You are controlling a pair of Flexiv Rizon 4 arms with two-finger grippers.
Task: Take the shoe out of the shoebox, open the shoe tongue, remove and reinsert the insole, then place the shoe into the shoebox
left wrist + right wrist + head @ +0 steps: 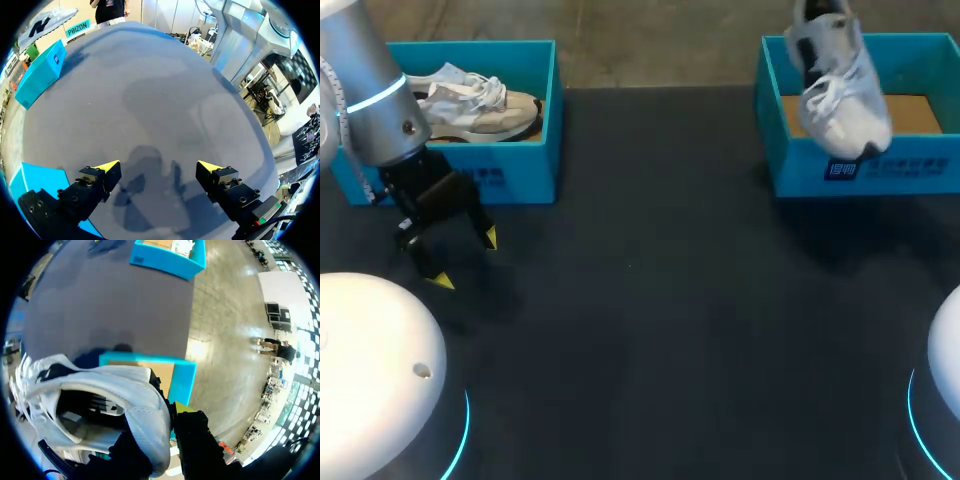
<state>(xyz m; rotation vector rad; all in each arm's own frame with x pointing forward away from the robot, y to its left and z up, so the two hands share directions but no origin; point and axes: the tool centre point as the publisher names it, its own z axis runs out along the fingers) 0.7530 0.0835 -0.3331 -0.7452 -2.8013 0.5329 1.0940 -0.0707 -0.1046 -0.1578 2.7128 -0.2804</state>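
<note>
White shoe (840,100) hanging toe-down over the right shoebox (865,172), toe near the box's front wall and clear of its cardboard floor; right tool (169,412) pinching the heel collar, one finger inside the opening and one outside, as the right wrist view shows; laces dangling loose. Left tool (466,260) spread wide and holding nothing, poised over the bare desk (670,300) just in front of the left shoebox (510,172), in which a beige shoe (470,105) lies.

Handling, as judged: the white shoe is probably light; its upper looks soft and yielding, so a pinch on the thin collar likely lets the body swing and sag; the sole appears stiffer; loose laces could snag on a box wall. Firmer holds would be the padded heel or a grip across sole and upper at midfoot; tongue and insole are likely thin and limp, best taken at a free edge while the other tool steadies the heel.

Count: two shoes; two shoeboxes; two tools; one desk.
</note>
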